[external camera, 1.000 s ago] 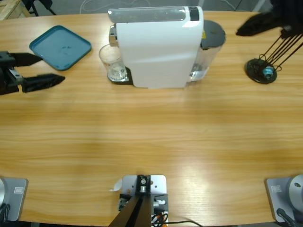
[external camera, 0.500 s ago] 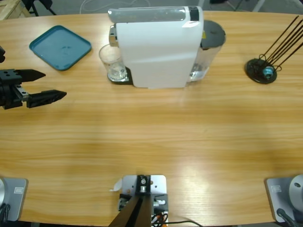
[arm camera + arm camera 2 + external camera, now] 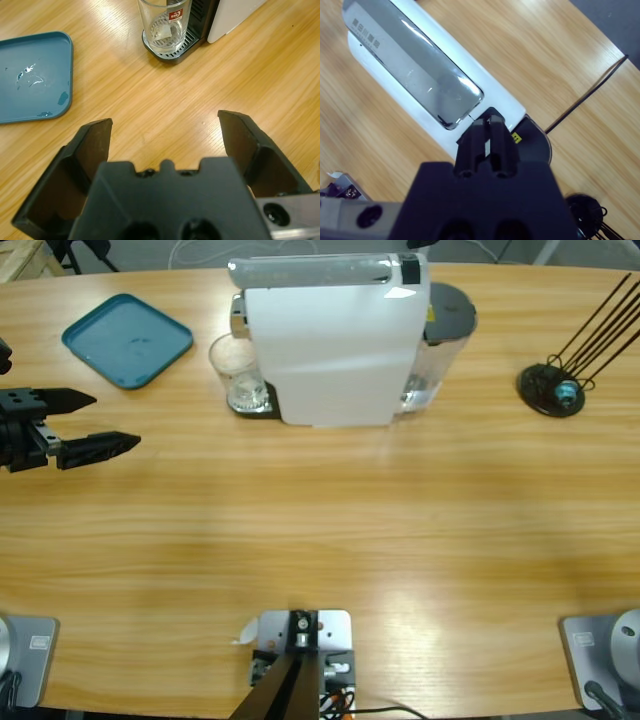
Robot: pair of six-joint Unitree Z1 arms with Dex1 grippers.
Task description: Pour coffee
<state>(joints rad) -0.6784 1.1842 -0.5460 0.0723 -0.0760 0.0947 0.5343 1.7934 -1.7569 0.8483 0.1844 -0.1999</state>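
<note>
The wooden table fills nearly the whole high view. The largest object on it is the white coffee machine, located at the upper centre of that view, with a grey translucent top panel and a dark-lidded water tank attached at its right side. In the right wrist view the machine runs diagonally from the upper left toward the centre. The teal tray lies in the upper left of the high view, apart from the machine; in the left wrist view it sits at the left edge with a few wet marks on its surface. The left gripper enters from the left edge of the high view, and its jaws are spread wide with nothing between them, over bare wood below the tray. The right gripper appears in the right wrist view, and its tip at the top edge of the high view, above the machine's top, with its jaws pressed together and nothing held. A black stand with thin rods is at the upper right of the high view. The clear glass stands on the machine's dark drip tray, just left of the machine body. The coffee cannot be made out in the glass.
</note>
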